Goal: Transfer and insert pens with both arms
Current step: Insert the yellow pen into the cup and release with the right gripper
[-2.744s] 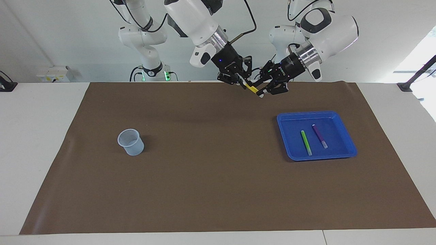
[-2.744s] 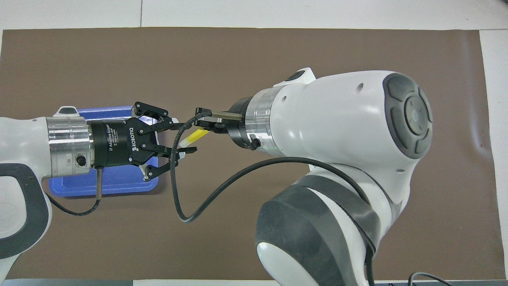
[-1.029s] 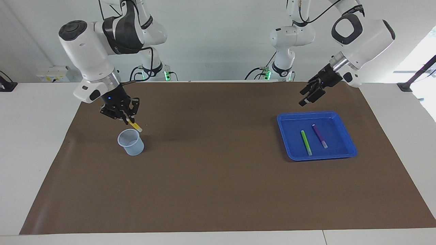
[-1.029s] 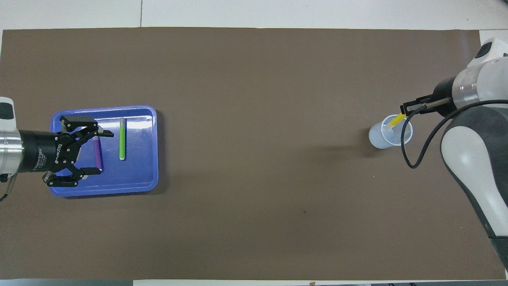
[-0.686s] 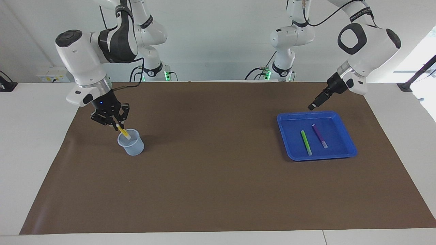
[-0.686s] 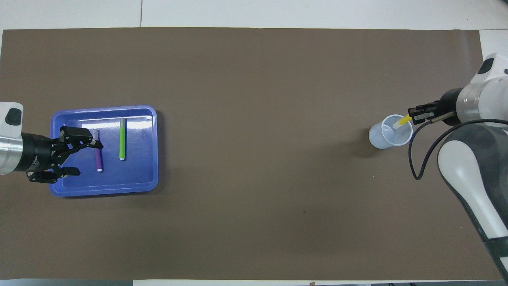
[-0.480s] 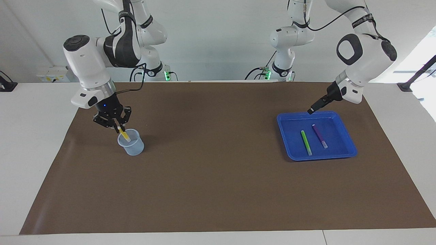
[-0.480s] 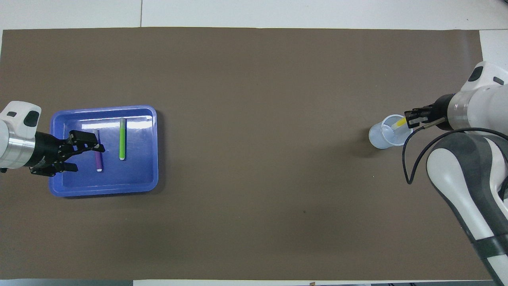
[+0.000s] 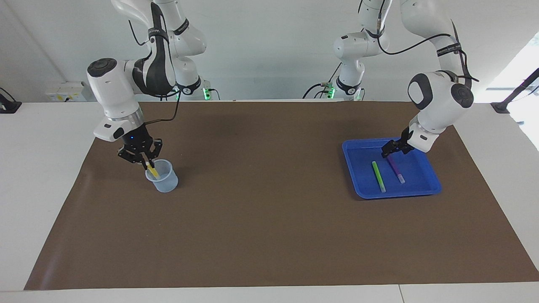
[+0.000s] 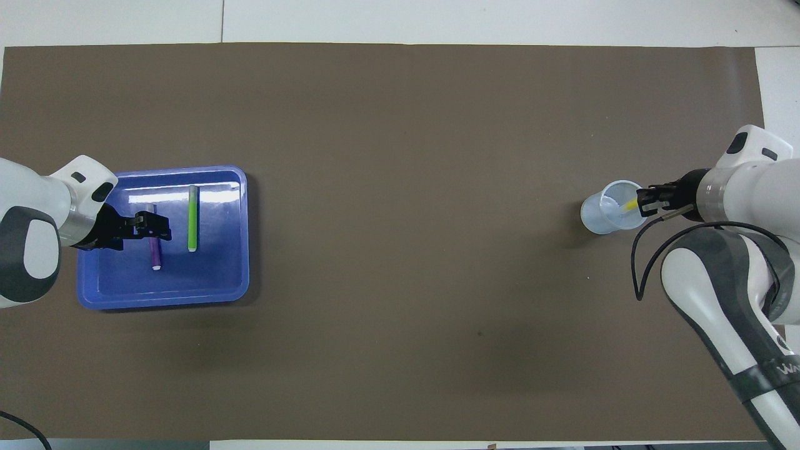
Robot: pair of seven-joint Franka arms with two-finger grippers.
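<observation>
My right gripper [image 9: 145, 163] is shut on the yellow pen [image 9: 152, 171], which tilts with its lower end inside the clear plastic cup [image 9: 165, 182] at the right arm's end of the table. The overhead view shows the same: the right gripper [image 10: 644, 205] holds the yellow pen [image 10: 630, 204] at the rim of the cup [image 10: 599, 220]. My left gripper [image 9: 390, 152] is open above the blue tray [image 9: 396, 195], coming down over the purple pen [image 9: 396, 169] near its end closer to the robots. The green pen [image 9: 378, 176] lies beside the purple one. The overhead view also shows the left gripper [image 10: 154, 228], the purple pen [image 10: 155, 253], the green pen [image 10: 192, 219] and the tray [image 10: 162, 301].
A brown mat [image 9: 269, 231] covers the table. The green-lit bases of my two white arms [image 9: 185, 63] [image 9: 353, 46] stand at the robots' edge. The right arm's black cable [image 10: 644, 262] hangs in a loop near the cup.
After the handover in the middle, my right gripper carried the yellow pen to the cup and lowered its end in. My left gripper swung back and is coming down over the purple pen.
</observation>
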